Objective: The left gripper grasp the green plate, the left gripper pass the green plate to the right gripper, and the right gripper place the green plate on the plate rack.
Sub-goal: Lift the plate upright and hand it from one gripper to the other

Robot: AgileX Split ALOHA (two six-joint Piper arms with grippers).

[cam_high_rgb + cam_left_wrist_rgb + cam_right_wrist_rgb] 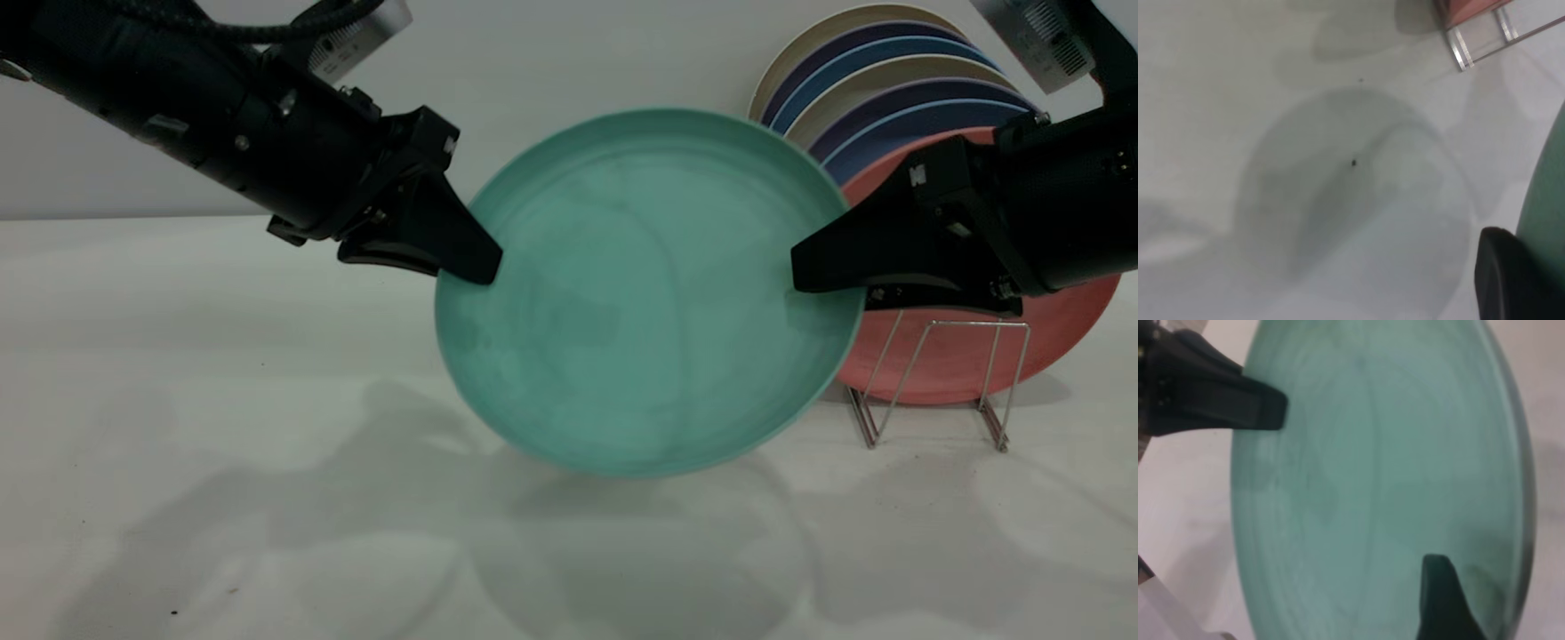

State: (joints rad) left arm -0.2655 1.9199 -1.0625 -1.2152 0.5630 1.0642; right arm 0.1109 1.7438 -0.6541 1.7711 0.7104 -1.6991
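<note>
Left gripper (476, 262): enters from upper left, fingers pinching the green plate (645, 293) at its left rim. Right gripper (805, 271): from right, part open around the opposite rim. Plate: matte teal, near-upright, mid-frame above the table (178, 400). Behind right: plate rack (933, 378) holding pink plate (1058, 329), stacked blue plates (889, 80).

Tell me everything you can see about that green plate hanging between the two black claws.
The green plate is round, matte teal, plastic-looking, with a low raised rim and faint smudges on its face. It is held in the air above the white table, nearly upright, its hollow side facing the exterior camera. The left gripper pinches its rim on one side, the right gripper is part open around the opposite side. Its shadow falls on the table below.
</note>
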